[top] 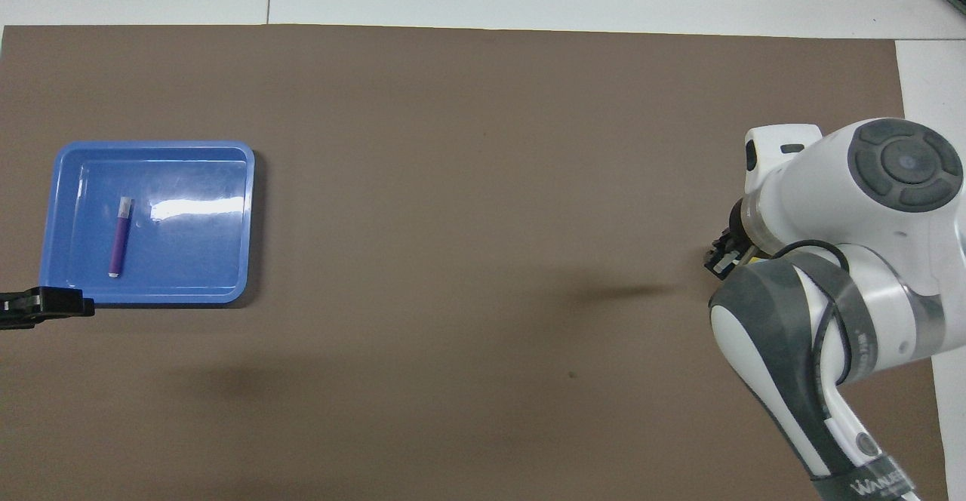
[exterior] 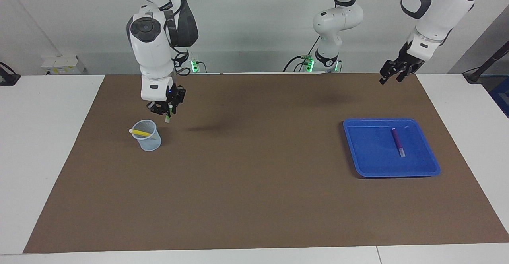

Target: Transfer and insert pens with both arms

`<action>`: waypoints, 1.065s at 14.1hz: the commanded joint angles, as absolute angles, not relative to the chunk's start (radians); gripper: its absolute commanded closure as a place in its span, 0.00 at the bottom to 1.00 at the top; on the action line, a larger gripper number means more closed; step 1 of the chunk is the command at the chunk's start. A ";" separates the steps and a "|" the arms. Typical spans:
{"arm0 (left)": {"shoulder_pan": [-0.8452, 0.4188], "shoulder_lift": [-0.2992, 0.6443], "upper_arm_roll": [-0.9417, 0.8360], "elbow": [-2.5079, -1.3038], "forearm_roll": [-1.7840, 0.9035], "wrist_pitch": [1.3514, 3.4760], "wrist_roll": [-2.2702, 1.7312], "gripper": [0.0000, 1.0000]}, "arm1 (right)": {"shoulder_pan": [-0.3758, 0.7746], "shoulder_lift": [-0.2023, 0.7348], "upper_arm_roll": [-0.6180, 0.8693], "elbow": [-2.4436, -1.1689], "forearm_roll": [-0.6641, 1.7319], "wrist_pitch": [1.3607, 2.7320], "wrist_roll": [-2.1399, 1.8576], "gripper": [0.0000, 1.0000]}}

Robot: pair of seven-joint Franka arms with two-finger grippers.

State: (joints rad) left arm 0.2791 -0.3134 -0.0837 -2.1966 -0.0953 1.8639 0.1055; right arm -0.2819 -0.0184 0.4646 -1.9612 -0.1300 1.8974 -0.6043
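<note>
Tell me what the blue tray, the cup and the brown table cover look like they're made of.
Tray: likely glossy moulded plastic; it shows bright glare, rounded corners and a raised rim.
Cup: probably thin translucent plastic; the yellow pen shows through its wall.
Cover: matte, no glare, lying flat with a straight cut edge; paper, felt or thin mat, I cannot tell which.

Right arm: enters from 12 o'clock in the facing view, forearm vertical, wrist pointing to 6 o'clock. Right gripper [exterior: 166, 112]: raised, fingers clamped together around a slim stick; largely hidden under the arm in the overhead view.

Left arm: elbow high at 1 o'clock in the facing view, forearm slanting toward 7 o'clock. Left gripper [exterior: 391, 74]: raised, jaws parted, nothing between them.
</note>
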 commanded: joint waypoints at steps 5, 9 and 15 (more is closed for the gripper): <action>0.310 -0.183 -0.092 -2.201 -0.058 2.035 0.196 0.21 | -0.400 -0.029 0.480 -2.034 -0.156 2.006 -0.836 1.00; 0.311 -0.074 -0.091 -2.200 -0.058 2.166 0.244 0.21 | -0.425 -0.032 0.480 -2.086 -0.155 2.048 -0.831 1.00; 0.316 0.024 -0.092 -2.191 -0.015 2.298 0.267 0.21 | -0.446 -0.034 0.482 -2.105 -0.146 2.057 -0.825 0.54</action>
